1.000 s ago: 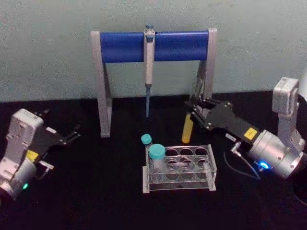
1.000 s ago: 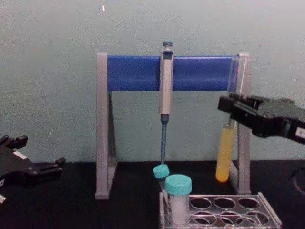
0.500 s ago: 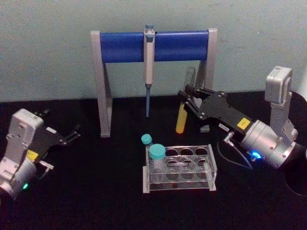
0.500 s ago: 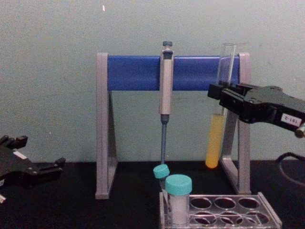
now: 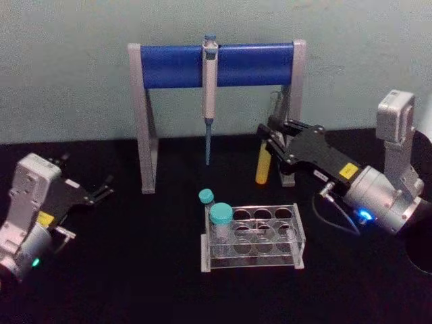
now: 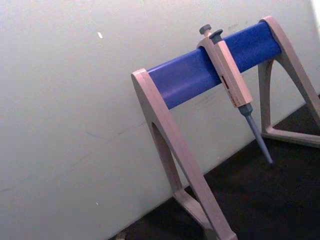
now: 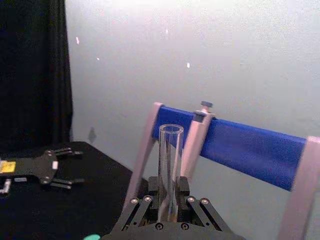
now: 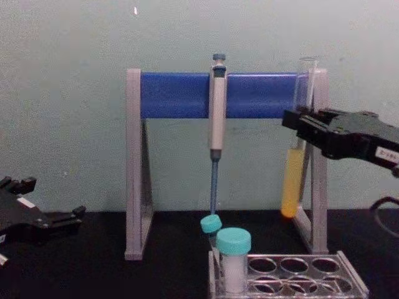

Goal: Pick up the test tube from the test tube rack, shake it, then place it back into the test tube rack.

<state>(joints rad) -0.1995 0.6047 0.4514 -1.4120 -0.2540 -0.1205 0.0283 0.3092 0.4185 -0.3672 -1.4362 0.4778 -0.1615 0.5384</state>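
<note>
My right gripper (image 5: 271, 138) (image 8: 300, 129) is shut on the test tube (image 5: 264, 165) (image 8: 293, 184), a slim clear tube with yellow-orange liquid in its lower part. It hangs nearly upright in the air, above and behind the middle of the test tube rack (image 5: 295, 237) (image 8: 349, 274). In the right wrist view the tube's open top (image 7: 170, 165) rises between the closed fingers. My left gripper (image 5: 101, 190) (image 8: 68, 216) is parked open at the far left, low over the table.
A grey stand with a blue crossbar (image 5: 216, 64) (image 8: 181, 94) holds a hanging pipette (image 5: 209, 94) (image 8: 216, 124) to the left of the tube. Two teal-capped tubes (image 5: 220, 223) (image 8: 233, 258) stand in the rack's left end. The black table (image 5: 121, 270) lies open in front.
The right gripper swung the tube left and up half a second ago, then back right and slightly down now. The left arm has not moved.
</note>
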